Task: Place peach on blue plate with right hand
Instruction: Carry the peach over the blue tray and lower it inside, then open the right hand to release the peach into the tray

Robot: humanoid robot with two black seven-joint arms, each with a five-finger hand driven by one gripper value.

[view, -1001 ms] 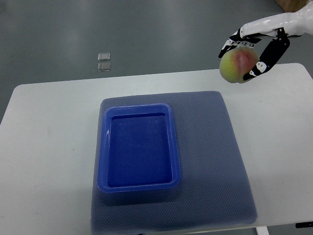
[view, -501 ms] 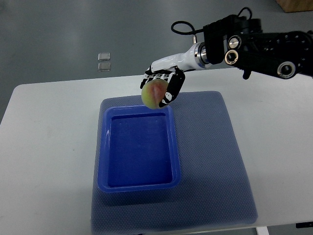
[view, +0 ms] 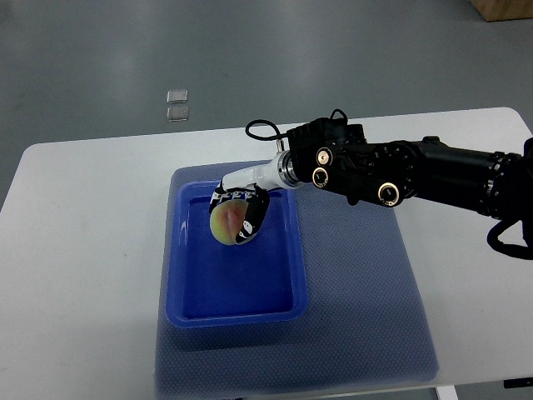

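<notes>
Right hand [view: 237, 212], white shell with black finger segments, is reaching in from the picture's right on a long black arm [view: 416, 171] and is clasping the round yellow-green peach with a red blush [view: 226, 222]. Fingers [view: 255, 218] are wrapping over the top and the right flank of the fruit, so it is a closed grasp on the peach, not a release.

Peach is sitting inside the outline of the blue rectangular plastic plate [view: 236, 317], over the upper-left part of its well, near the far rim. Whether it is touching the plate floor or hanging just above it is not clear from this steep view.

Key relation: peach is lying directly under and slightly left of the palm, with the plate floor below it, so the coming move looks like a straight drop or a short lowering followed by opening the fingers, no sideways travel needed. Plate's long axis is running away from the robot, leaving free floor on the near side of the fruit.

Plate is resting on a grey-blue textured mat [view: 366, 283] on the white table [view: 75, 250]. Left arm is not showing anywhere.

Risk, as a guess: a round fruit may be rolling toward the near end once let go.
</notes>
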